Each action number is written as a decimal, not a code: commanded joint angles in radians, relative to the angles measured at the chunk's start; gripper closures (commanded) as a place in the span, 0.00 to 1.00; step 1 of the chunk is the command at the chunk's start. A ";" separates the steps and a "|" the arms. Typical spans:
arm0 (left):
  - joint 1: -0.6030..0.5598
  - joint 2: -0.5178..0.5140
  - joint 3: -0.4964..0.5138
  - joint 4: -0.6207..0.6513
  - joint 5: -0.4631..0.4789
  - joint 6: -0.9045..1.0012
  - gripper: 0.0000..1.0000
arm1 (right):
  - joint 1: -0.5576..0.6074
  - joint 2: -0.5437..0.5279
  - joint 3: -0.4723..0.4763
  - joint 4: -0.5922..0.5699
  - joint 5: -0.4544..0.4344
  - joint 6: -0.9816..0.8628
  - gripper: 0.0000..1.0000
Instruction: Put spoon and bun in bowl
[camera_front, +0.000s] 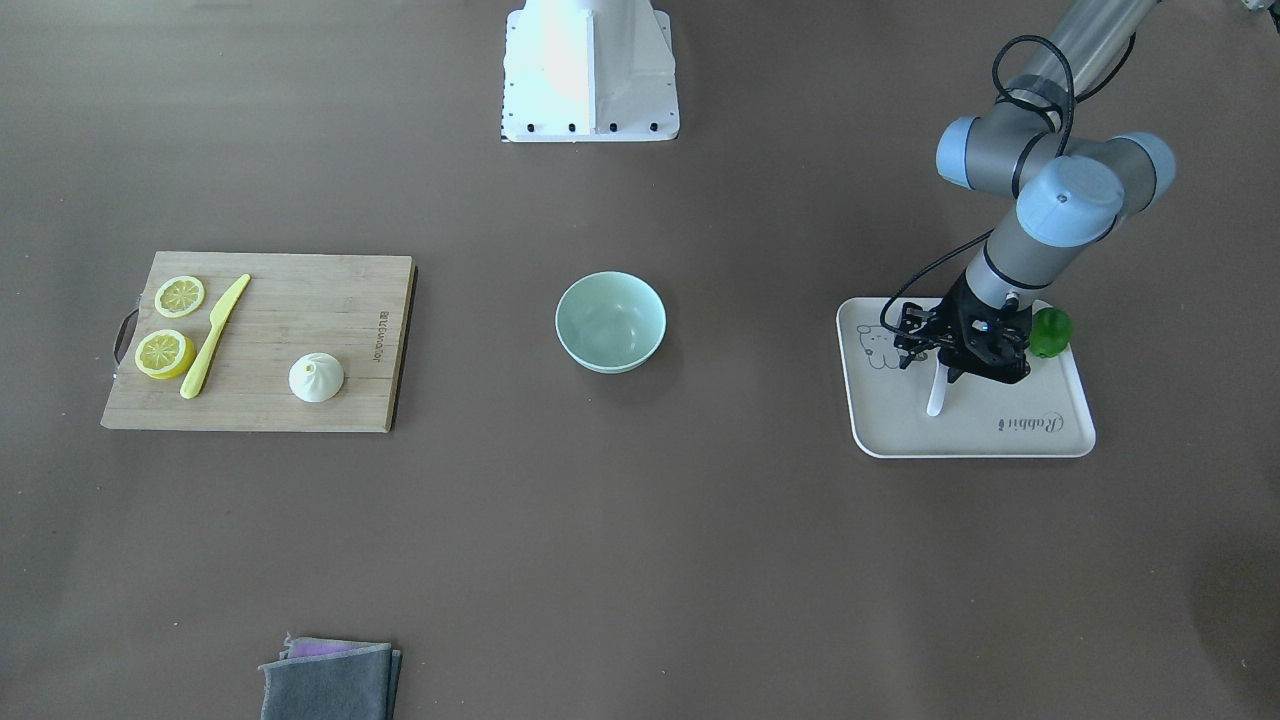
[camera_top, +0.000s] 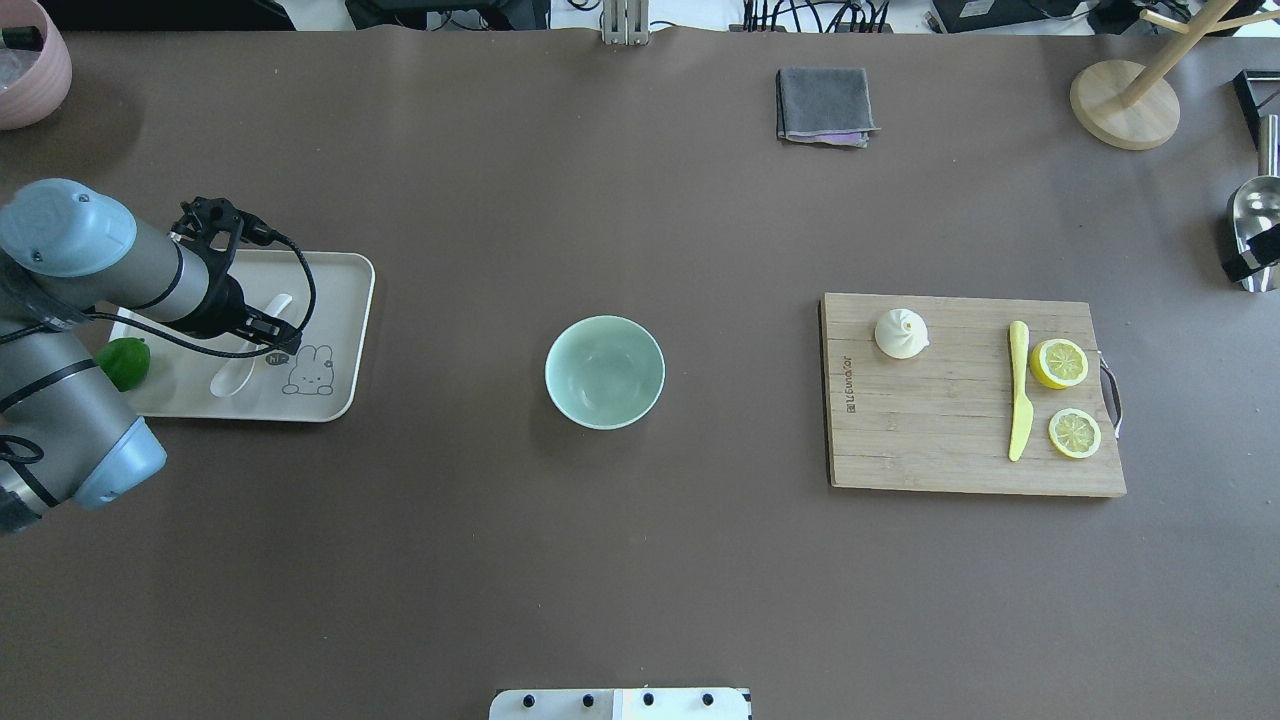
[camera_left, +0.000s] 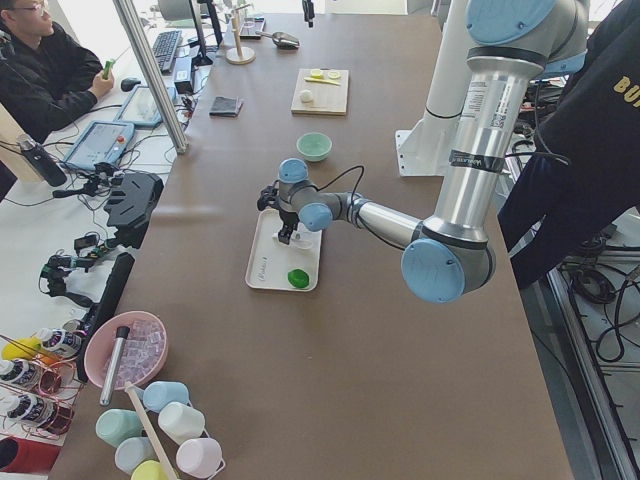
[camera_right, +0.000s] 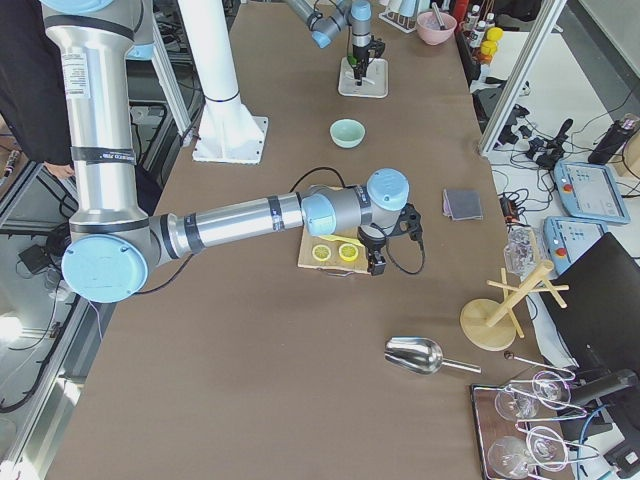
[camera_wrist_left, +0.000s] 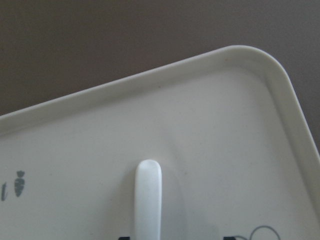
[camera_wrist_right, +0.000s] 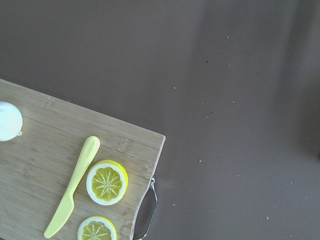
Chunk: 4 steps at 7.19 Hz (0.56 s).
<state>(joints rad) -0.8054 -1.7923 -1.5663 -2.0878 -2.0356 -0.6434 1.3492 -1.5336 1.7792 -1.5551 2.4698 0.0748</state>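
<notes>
Brown tabletop (camera_front: 640, 560) fills the front view. At its middle the bowl (camera_front: 610, 322) stands empty, the bun (camera_front: 316, 377) sits on the board (camera_front: 300, 300), and the left gripper (camera_front: 975, 372) is low over the spoon (camera_front: 936, 397) on the tray (camera_front: 890, 415). Overhead, the scoop lies toward the robot and the handle points away. From the right side, the right gripper (camera_right: 377, 262) hovers at the board; it stands wide open. In the left wrist view the jaws seem parted around the handle, not yet pinching. This glossy handle could slip or swing if it is pinched off-centre, and the spoon may then fall short of the bowl.
</notes>
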 joint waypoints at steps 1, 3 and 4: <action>0.000 0.011 -0.003 0.000 0.000 0.014 1.00 | -0.022 0.006 0.014 0.000 0.000 0.033 0.00; -0.001 -0.001 -0.008 0.003 0.000 0.004 1.00 | -0.027 0.009 0.014 0.000 -0.002 0.039 0.00; -0.009 -0.002 -0.018 0.006 -0.006 0.002 1.00 | -0.028 0.009 0.016 0.000 -0.002 0.039 0.00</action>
<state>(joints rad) -0.8080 -1.7904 -1.5753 -2.0851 -2.0369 -0.6372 1.3238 -1.5258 1.7935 -1.5554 2.4684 0.1120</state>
